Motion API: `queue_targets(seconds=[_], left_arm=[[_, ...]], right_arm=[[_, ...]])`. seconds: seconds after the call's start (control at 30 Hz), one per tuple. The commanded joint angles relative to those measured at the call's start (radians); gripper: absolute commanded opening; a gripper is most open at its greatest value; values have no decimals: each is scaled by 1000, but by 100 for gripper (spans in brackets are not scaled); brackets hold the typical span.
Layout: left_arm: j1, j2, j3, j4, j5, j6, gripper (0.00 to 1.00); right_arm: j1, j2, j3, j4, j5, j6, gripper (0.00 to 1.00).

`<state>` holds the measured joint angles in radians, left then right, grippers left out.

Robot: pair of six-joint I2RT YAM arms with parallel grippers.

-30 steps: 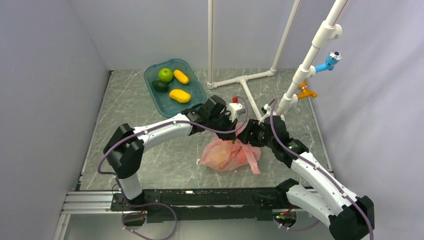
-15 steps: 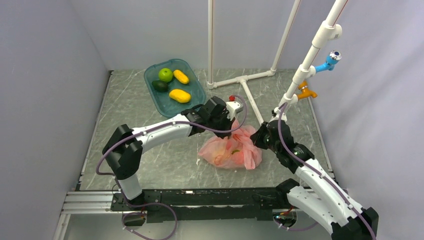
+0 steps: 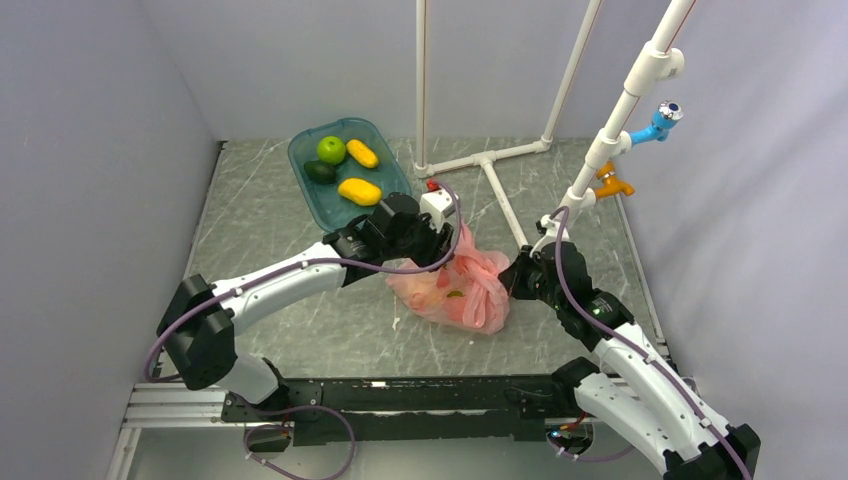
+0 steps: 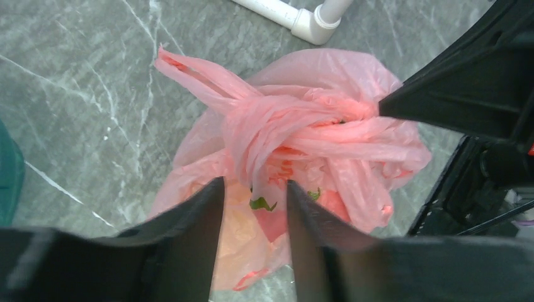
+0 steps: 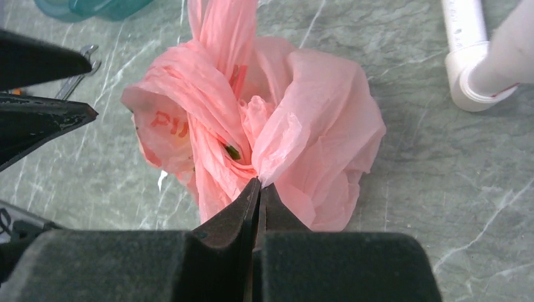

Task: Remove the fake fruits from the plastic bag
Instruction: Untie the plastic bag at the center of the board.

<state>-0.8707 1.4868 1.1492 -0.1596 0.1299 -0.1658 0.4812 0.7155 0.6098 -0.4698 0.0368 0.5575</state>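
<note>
The pink plastic bag (image 3: pixel 460 290) lies crumpled mid-table, its handles twisted together (image 4: pixel 283 119). Through the film a reddish fruit with a green leaf (image 4: pixel 296 211) and a pale yellow shape (image 4: pixel 242 229) show dimly. My right gripper (image 5: pixel 259 182) is shut on a fold of the bag's film at its right side (image 3: pixel 512 283). At the bag's left edge my left gripper (image 4: pixel 254 184) hangs open just above it, its fingers (image 4: pixel 189 245) straddling film without pinching it (image 3: pixel 445 258). Two yellow-orange oblong fruits (image 3: pixel 359 191) (image 3: pixel 362 153) lie in the teal tray (image 3: pixel 300 150).
The tray, at the back left, also holds a green apple (image 3: pixel 331 150) and a dark avocado (image 3: pixel 320 172). A white pipe frame (image 3: pixel 487 160) stands just behind the bag, with its T-joint (image 4: pixel 312 22) close to the left gripper. Grey walls enclose the table.
My right gripper closed on the bag's film. The left gripper, shut before, has opened and pulled back to the left, and the bag shifted slightly left.
</note>
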Motion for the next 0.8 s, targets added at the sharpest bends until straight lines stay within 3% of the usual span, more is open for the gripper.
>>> queue_targets(seconds=[0.0, 0.1, 0.23, 0.37, 0.57, 0.77], left_arm=[[0, -23, -11, 77, 38, 28, 57], [-16, -3, 36, 34, 81, 85, 82], [-68, 55, 84, -40, -12, 143, 90], [-82, 107, 135, -110, -95, 153, 90], [-84, 135, 159, -136, -84, 153, 87], [-84, 148, 168, -146, -73, 155, 68]], right_arm=[[0, -5, 28, 74, -126, -97, 0], [0, 7, 27, 93, -159, -107, 0], [2, 35, 24, 127, -237, -109, 0], [2, 41, 15, 140, -247, -105, 0], [3, 36, 5, 150, -264, -102, 0], [5, 24, -9, 151, -268, -99, 0]])
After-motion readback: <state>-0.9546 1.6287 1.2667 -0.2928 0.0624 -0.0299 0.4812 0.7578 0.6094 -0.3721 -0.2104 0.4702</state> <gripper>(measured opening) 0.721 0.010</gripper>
